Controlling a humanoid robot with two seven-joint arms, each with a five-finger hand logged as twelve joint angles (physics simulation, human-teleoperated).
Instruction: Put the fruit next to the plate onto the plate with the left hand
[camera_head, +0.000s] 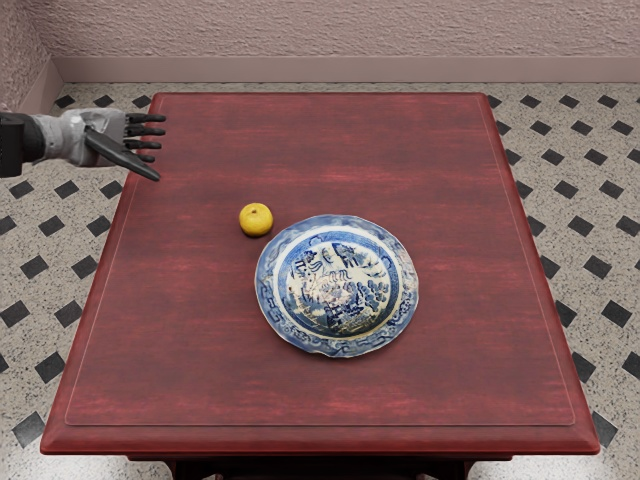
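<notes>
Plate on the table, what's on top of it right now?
The plate shows only its own blue pattern; the yellow fruit lies beside its upper-left rim on the table. Anything beneath the plate is covered.

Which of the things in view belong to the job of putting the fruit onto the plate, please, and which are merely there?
Part of the job:
yellow fruit, beside the plate, not on it
blue-and-white plate
left robot hand, open, holding nothing

Merely there:
red table
checkered floor
wall
</notes>
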